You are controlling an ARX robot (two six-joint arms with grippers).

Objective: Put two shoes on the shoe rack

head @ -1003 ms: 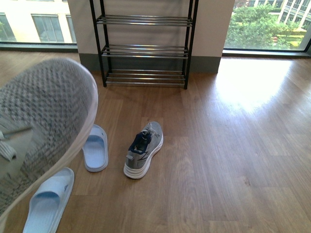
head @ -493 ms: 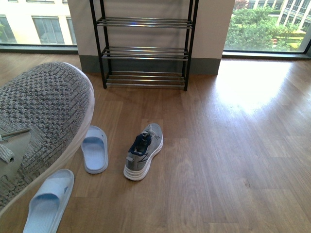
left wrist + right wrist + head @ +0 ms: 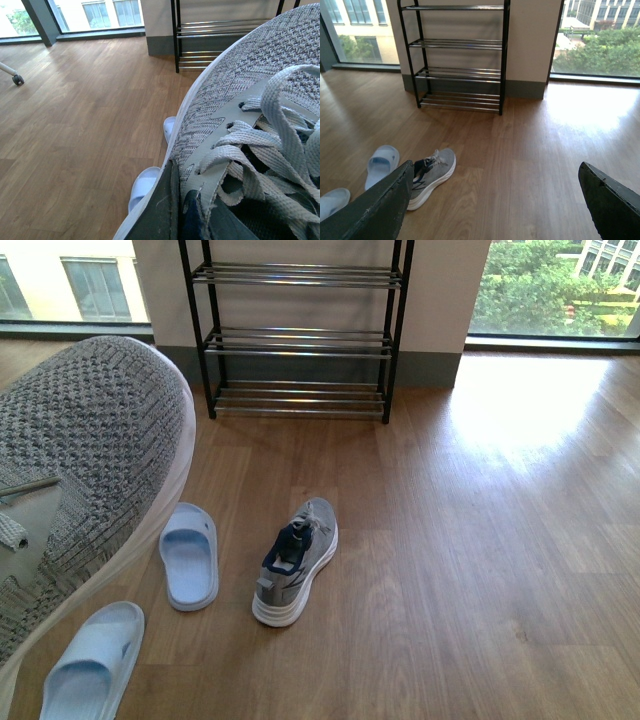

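Observation:
One grey knit sneaker [image 3: 85,470] hangs in the air at the left of the front view, very close to the camera. My left gripper [image 3: 182,212] is shut on that sneaker [image 3: 250,105] at its tongue and collar, laces loose beside the fingers. The other grey sneaker [image 3: 297,560] stands on the wooden floor, toe toward the shoe rack [image 3: 298,332]; the right wrist view shows this sneaker [image 3: 432,175] too. The black rack [image 3: 457,55] with chrome bars stands against the wall, its tiers bare. My right gripper [image 3: 495,205] is open above the floor, nothing between its fingers.
Two light blue slippers lie on the floor: one [image 3: 188,554] left of the standing sneaker, the other [image 3: 90,660] nearer the camera. Large windows flank the wall behind the rack. A caster wheel [image 3: 17,79] shows far off in the left wrist view.
The held sneaker has steadied and sits slightly higher in the front view. The view has shifted a little, with the rack nearer the top edge and the floor shoes lower.

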